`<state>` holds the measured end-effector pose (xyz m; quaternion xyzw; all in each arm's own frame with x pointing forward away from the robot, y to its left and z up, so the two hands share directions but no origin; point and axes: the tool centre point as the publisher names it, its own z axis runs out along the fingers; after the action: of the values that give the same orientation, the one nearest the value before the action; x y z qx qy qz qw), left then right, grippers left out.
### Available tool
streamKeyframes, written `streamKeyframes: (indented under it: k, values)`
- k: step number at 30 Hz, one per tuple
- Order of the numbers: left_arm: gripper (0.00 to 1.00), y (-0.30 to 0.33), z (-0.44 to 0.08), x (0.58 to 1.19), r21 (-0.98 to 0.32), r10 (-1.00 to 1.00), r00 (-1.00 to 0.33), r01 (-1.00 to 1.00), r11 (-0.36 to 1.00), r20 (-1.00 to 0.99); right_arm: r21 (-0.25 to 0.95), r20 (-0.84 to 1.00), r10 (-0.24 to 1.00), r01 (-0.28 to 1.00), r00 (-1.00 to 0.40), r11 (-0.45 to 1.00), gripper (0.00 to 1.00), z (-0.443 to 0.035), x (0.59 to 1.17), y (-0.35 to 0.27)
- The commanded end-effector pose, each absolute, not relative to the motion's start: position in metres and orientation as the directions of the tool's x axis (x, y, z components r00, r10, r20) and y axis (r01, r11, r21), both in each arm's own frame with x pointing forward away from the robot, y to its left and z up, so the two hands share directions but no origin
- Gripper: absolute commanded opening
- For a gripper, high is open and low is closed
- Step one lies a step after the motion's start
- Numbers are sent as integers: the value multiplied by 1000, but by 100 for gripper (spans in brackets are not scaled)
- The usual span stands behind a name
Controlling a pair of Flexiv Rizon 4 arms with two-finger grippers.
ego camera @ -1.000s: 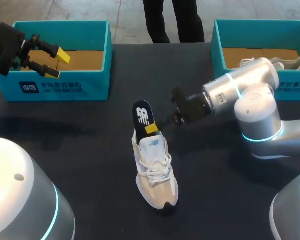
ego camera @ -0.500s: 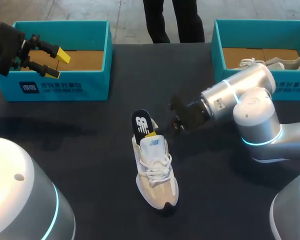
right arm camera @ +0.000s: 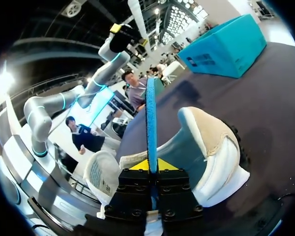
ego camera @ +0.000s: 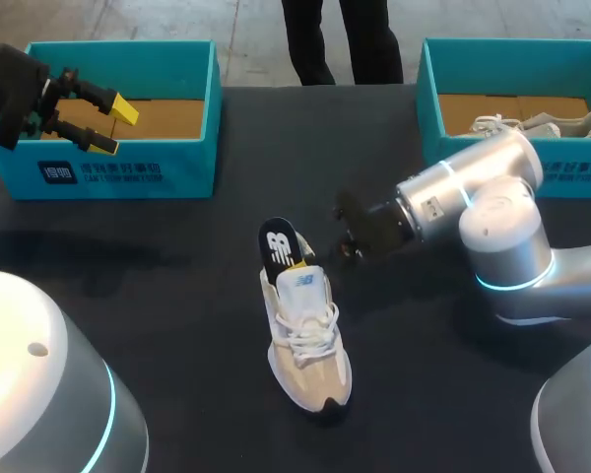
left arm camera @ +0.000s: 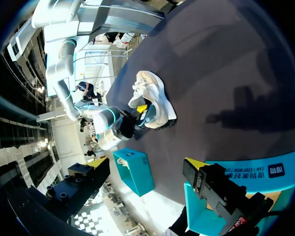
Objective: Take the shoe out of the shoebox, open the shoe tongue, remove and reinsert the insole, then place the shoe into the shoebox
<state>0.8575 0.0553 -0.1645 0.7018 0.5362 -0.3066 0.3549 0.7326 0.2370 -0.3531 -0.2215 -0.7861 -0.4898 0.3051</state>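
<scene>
so the right pincer is clamped on the insole poking up at 12 o'clock from the heel of the sneaker, toe toward 5 on the tabletop, left pincer apart way off at 10

Table: shoe placed at centre, toe near, heel far. Insole stood upright in the heel opening, pinched from the right by the right gripper. Left shoebox set far left, with the left gripper hung over its left part. Right shoebox set far right, second shoe laid inside.
</scene>
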Motion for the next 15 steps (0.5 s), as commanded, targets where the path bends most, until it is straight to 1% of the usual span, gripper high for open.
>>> streamKeyframes:
  k: [1,15]
  values:
    - [100,55,-164,857,170,537,238,970,-173,-810,643,684,62,642,-727,417,25,-346,729,238]
    - [100,55,-164,857,170,537,238,970,-173,-810,679,645,66,611,-761,407,24,-332,739,240]
